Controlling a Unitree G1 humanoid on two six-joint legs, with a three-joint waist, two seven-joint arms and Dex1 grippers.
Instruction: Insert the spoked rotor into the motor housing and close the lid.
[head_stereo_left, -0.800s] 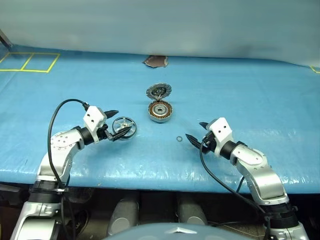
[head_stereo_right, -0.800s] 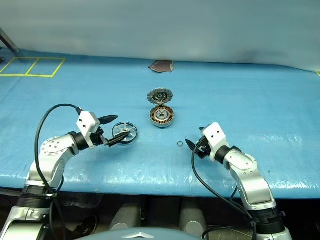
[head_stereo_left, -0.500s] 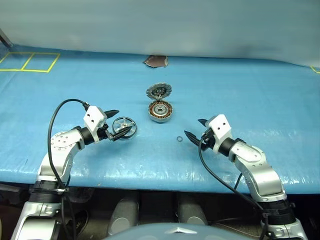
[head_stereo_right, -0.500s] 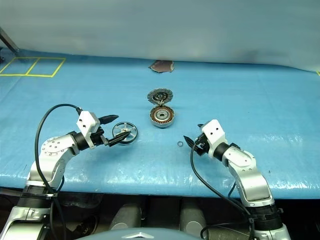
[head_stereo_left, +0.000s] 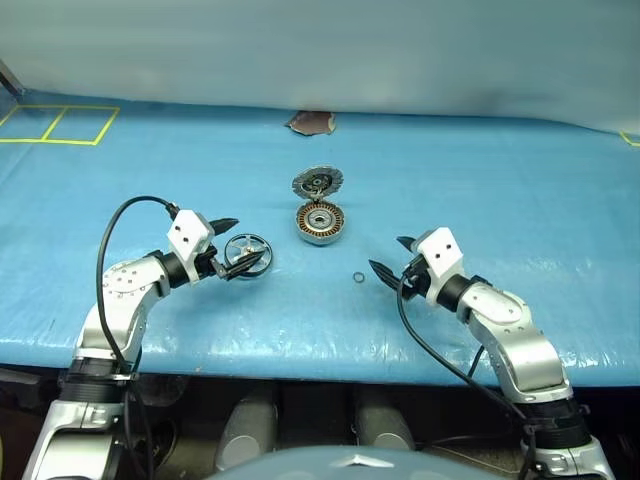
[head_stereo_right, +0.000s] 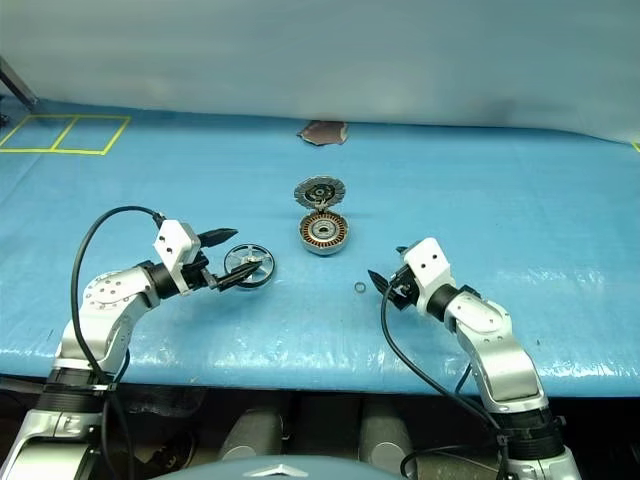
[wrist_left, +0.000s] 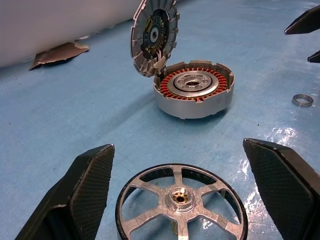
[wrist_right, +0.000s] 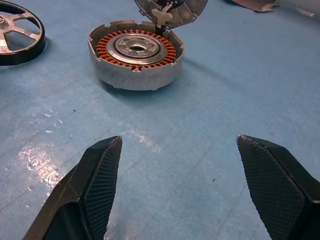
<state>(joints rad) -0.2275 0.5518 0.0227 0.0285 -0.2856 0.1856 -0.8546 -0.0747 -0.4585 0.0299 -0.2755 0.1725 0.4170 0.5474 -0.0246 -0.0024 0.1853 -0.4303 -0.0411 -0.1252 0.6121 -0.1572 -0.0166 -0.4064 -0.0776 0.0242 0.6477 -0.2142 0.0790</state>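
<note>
The spoked rotor (head_stereo_left: 247, 249) lies flat on the blue table (head_stereo_left: 480, 180), between the fingers of my open left gripper (head_stereo_left: 249, 240). In the left wrist view the rotor (wrist_left: 181, 200) sits between the spread fingers, and neither finger touches it. The motor housing (head_stereo_left: 320, 222) stands at the table's middle with its copper windings showing. Its finned lid (head_stereo_left: 317, 182) is tipped up at the far edge. My right gripper (head_stereo_left: 385, 253) hovers open and empty, to the right of and nearer than the housing (wrist_right: 135, 60).
A small metal ring (head_stereo_left: 358, 277) lies on the table just left of the right gripper. A brown patch (head_stereo_left: 312, 122) sits at the back edge by the white wall. Yellow tape squares (head_stereo_left: 60, 125) mark the far left.
The right gripper has edged slightly toward the housing. The left gripper and the rotor have stayed put.
</note>
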